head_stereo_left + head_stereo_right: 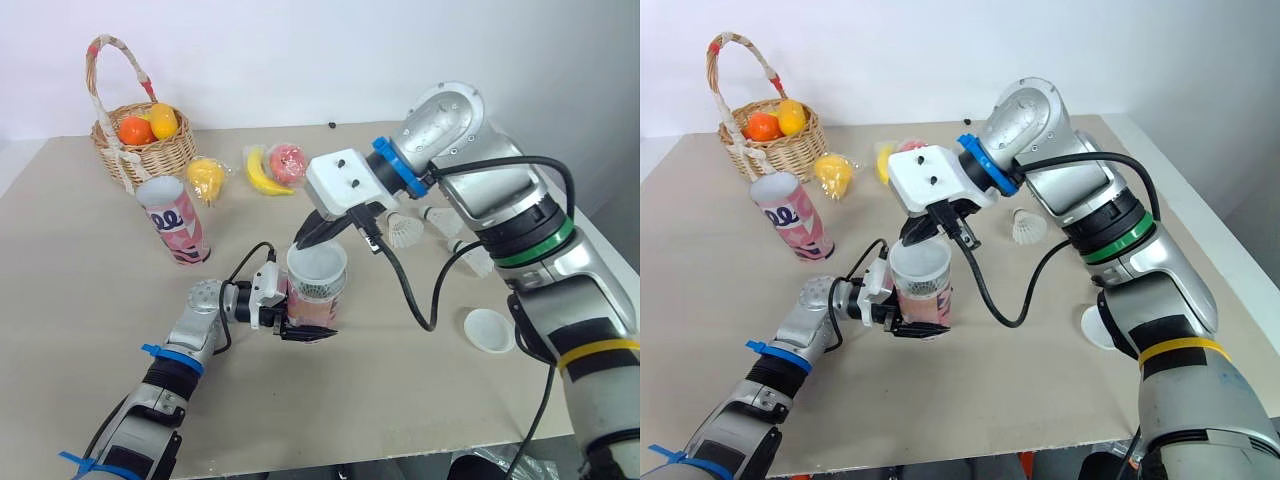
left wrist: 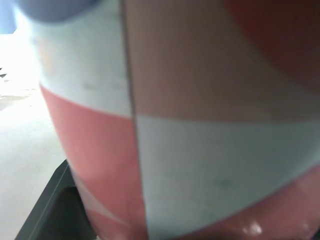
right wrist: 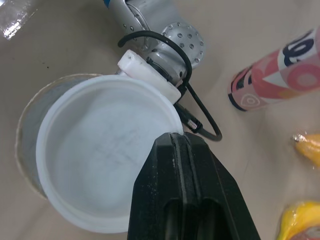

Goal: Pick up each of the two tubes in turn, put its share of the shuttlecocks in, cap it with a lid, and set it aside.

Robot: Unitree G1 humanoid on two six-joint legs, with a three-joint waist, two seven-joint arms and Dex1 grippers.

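One tube [image 1: 320, 298] clamped in left gripper [image 1: 302, 328], right gripper [image 3: 182, 137] pinching lid [image 3: 100, 155] above it; second tube [image 1: 176, 222] open near basket [image 1: 150, 158].

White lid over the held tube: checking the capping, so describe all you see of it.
The white round plastic lid is shallow, with a raised rim. It is held just above the pink-and-white cardboard tube, offset from its mouth, not seated. The right claw pinches its edge; the left claw holds the tube.
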